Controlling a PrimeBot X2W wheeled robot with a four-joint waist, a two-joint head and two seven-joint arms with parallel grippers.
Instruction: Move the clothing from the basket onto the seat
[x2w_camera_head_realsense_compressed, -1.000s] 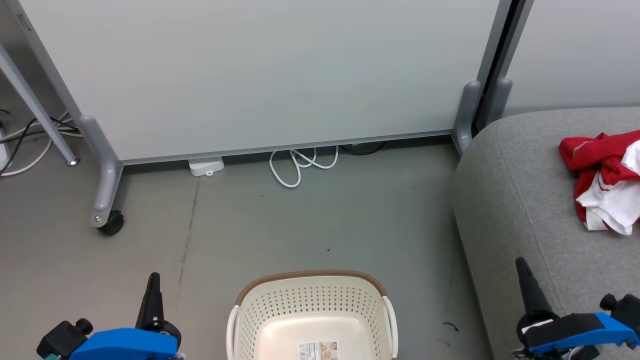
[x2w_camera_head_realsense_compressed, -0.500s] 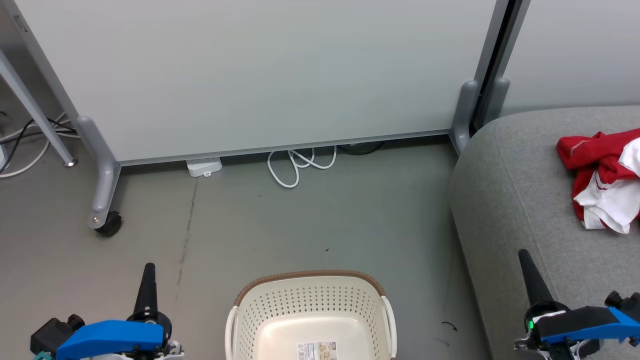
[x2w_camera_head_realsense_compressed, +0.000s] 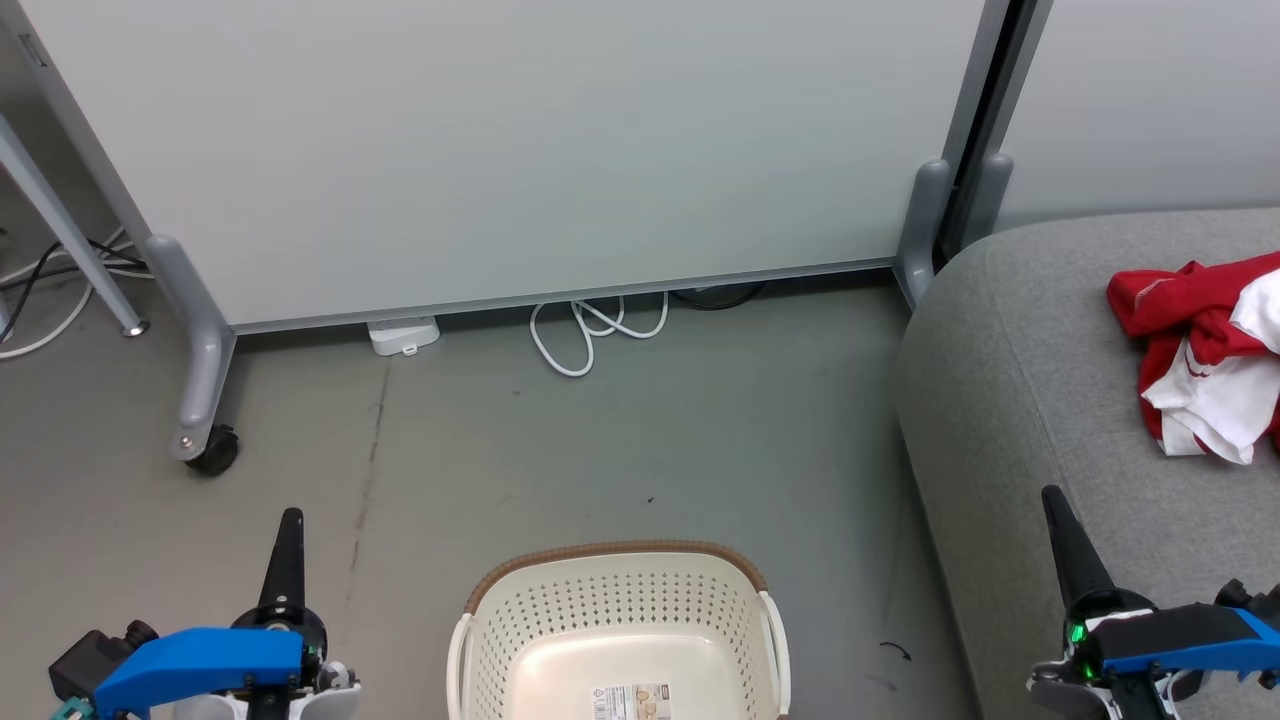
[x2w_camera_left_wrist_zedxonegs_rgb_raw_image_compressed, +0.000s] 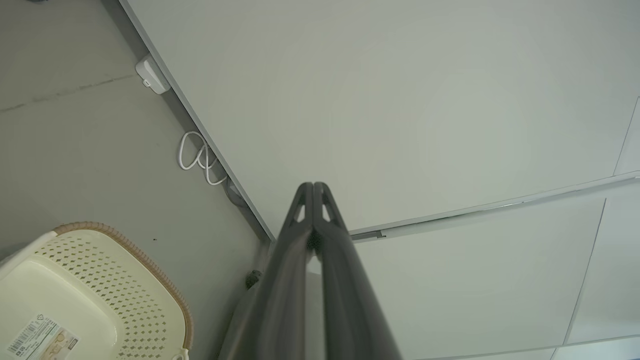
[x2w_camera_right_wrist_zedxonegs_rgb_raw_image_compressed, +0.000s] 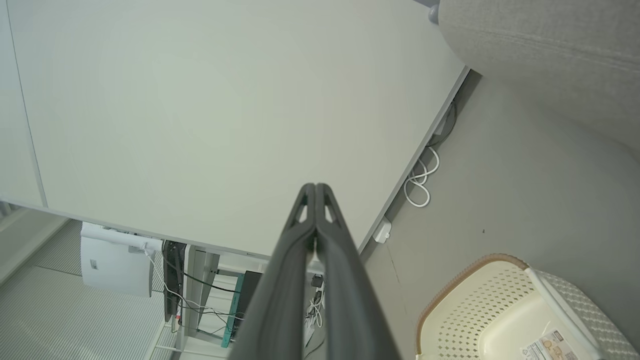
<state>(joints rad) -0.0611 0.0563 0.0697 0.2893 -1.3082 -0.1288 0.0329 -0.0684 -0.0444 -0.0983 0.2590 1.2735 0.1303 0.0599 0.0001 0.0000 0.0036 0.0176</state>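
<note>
Both empty and closed, left pincer and right pincer beside basket; cable, partition beyond.

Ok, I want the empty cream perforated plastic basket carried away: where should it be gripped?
Take the cream perforated plastic basket by a white side handle, coming down from above: it stands upright, and the handle looks like a thin bar with a gap behind.
</note>
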